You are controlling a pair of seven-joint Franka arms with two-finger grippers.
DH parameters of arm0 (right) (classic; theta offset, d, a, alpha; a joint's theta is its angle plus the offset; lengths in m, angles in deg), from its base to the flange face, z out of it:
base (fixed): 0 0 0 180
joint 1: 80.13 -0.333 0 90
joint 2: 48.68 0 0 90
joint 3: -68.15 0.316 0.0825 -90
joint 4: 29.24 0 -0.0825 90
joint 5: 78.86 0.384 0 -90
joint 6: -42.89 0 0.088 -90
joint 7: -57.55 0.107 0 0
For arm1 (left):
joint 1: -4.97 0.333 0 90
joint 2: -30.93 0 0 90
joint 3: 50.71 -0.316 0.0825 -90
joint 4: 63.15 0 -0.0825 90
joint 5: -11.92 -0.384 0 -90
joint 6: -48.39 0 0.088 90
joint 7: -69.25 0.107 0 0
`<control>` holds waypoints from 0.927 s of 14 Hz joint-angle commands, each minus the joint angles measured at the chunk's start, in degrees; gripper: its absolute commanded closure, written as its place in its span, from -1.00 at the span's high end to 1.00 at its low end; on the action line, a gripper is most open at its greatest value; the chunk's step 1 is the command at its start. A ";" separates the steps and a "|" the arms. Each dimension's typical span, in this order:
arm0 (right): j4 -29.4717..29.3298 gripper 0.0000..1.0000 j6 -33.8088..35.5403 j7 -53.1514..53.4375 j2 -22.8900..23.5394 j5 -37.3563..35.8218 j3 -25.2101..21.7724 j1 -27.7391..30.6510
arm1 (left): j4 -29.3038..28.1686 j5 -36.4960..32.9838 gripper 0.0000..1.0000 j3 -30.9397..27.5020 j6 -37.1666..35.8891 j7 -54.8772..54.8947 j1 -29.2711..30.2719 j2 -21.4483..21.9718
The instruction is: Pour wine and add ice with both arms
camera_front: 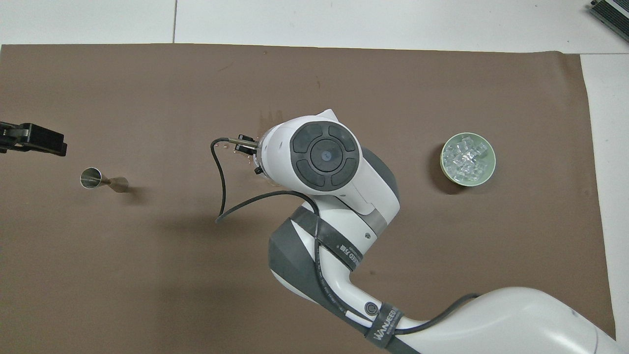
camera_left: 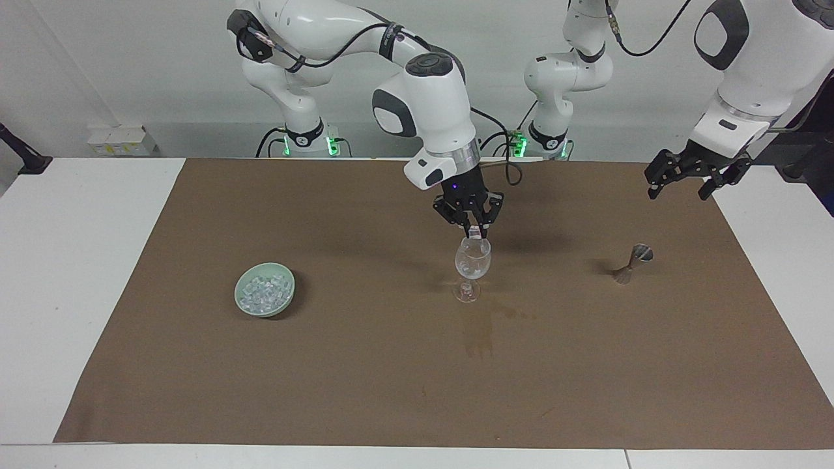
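One ice cube [camera_left: 476, 232] sits pinched in the right jaws just above the wine glass [camera_left: 473, 260]; next, release it, while the left jaws wait open.

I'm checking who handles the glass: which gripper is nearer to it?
Right. The right gripper hangs just over the glass, shut on an ice cube; the left gripper waits open at its own end of the table.

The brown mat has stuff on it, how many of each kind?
Clear stemmed wine glass: 1
Pale green round bowl of ice cubes: 1
Silver metal jigger: 1
Total: 3
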 commanded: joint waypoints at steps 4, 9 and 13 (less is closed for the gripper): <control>-1.04 -0.89 -0.41 1.91 1.71 -1.98 0.90 0.16 | 1.41 -1.35 1.00 0.27 0.76 -0.56 0.38 -0.60; -1.04 -0.50 -0.68 1.83 1.71 -1.98 1.08 0.16 | 1.41 -1.17 1.00 0.27 0.85 -0.65 0.38 -0.60; -1.04 -0.26 -1.55 1.74 1.80 -1.98 1.08 0.07 | 1.41 -1.26 1.00 0.27 2.25 -0.65 0.38 -0.78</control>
